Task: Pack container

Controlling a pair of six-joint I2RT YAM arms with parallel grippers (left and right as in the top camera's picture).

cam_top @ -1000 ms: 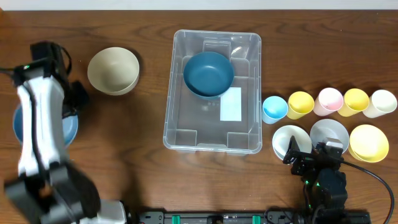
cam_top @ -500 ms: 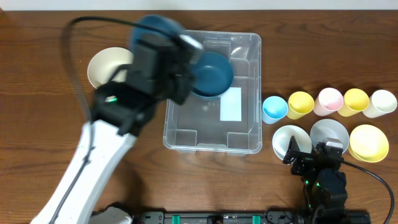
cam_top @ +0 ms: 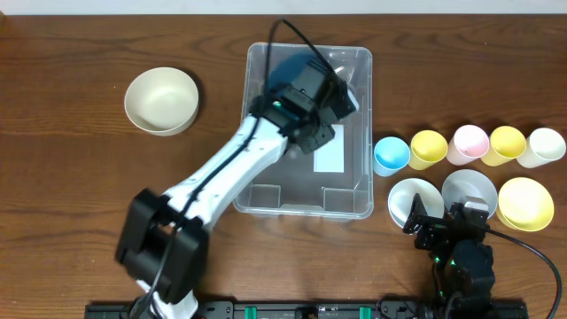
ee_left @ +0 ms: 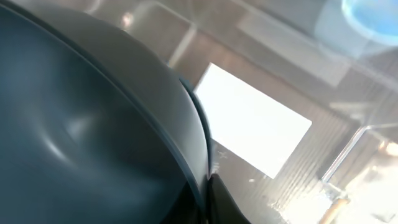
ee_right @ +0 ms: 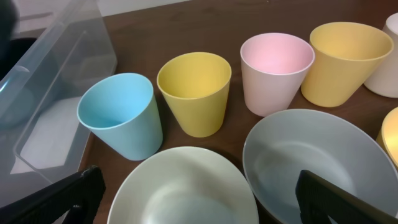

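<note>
A clear plastic container stands mid-table. My left gripper reaches into its far half, shut on the rim of a dark blue bowl, which fills the left half of the left wrist view; one dark finger presses the rim's outside. Blue bowl surface shows beside the arm from overhead; whether it is the held bowl or one resting beneath, I cannot tell. A white label lies on the container floor. My right gripper is open low over a white bowl and a grey bowl.
A cream bowl sits at far left. Right of the container stand a light blue cup, yellow cup, pink cup, second yellow cup and cream cup. A yellow bowl sits at front right.
My left arm swung from the table's left edge to the container, carrying a blue bowl from there over the container's far half. The right arm has stayed still.
</note>
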